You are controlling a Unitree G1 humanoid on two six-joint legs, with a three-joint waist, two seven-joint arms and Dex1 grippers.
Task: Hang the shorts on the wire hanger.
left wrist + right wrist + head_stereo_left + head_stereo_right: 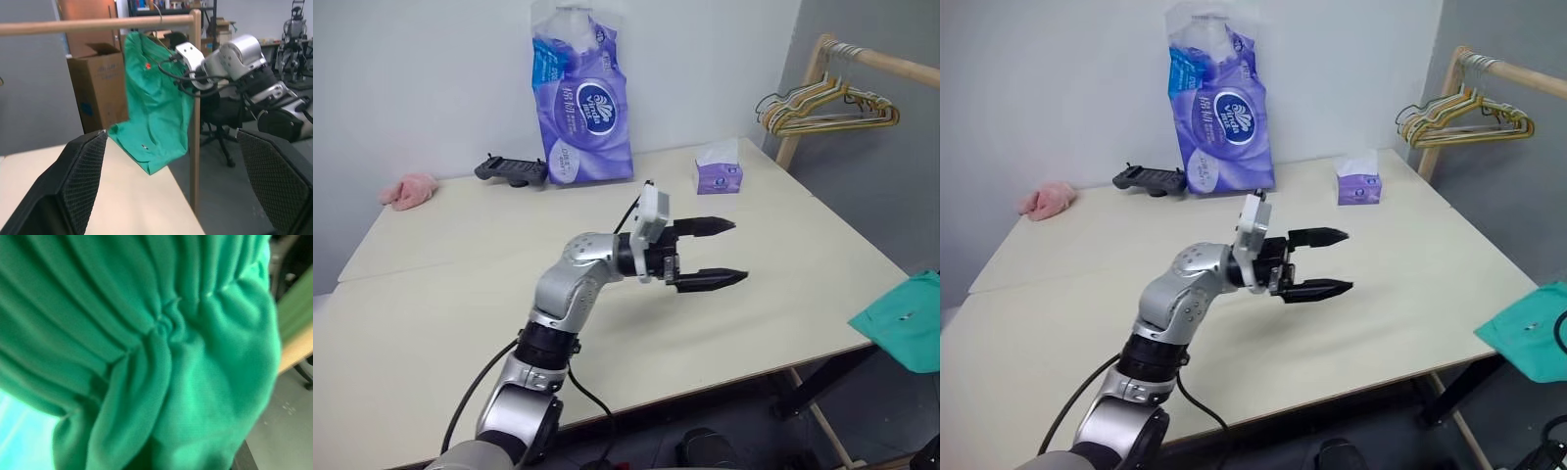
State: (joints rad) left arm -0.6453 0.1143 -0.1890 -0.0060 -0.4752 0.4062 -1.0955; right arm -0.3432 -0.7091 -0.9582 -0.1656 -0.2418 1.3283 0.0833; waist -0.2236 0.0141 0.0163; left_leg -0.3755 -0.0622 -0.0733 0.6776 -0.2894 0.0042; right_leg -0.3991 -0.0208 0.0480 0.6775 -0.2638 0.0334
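Shorts [904, 321] hanging past table [460, 294] edge, left gripper [724, 252] spread above tabletop

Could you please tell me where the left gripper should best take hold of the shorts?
Probably the gathered waistband at the top, beside where the right gripper pinches it. The shorts hang limp, legs down, off the table edge, so the open left gripper can come in level from the table side.
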